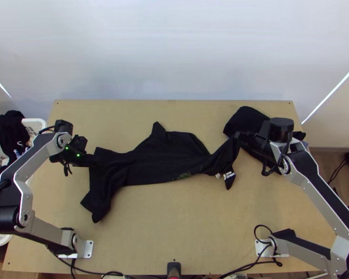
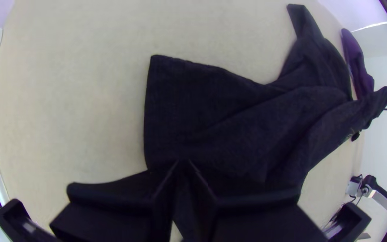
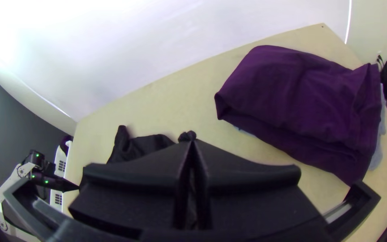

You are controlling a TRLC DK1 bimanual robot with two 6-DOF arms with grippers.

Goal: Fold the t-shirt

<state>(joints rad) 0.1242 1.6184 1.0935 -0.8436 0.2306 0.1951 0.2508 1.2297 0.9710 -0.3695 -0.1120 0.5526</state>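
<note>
Now | my left pincer, nearly closed, pinches the t-shirt edge, top view's centre left | my right pincer, closed, holds its bunched end raised, centre right | cloth spans the tabletop between, presumably for straightening before folding

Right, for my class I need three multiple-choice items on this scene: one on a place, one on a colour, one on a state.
1. Where is the white basket?
A. By the left edge of the table
B. By its right edge
C. At its middle

2. What colour is the folded cloth near the right arm?
A. Orange
B. Green
C. Purple

3. How does the black t-shirt lie?
A. Folded into a square
B. Unfolded, creased and drawn out sideways
C. Rolled up

Key:
1 A: the top view shows it there.
2 C: the right wrist view shows purple.
3 B: it runs creased between the left gripper and the right gripper.
</note>
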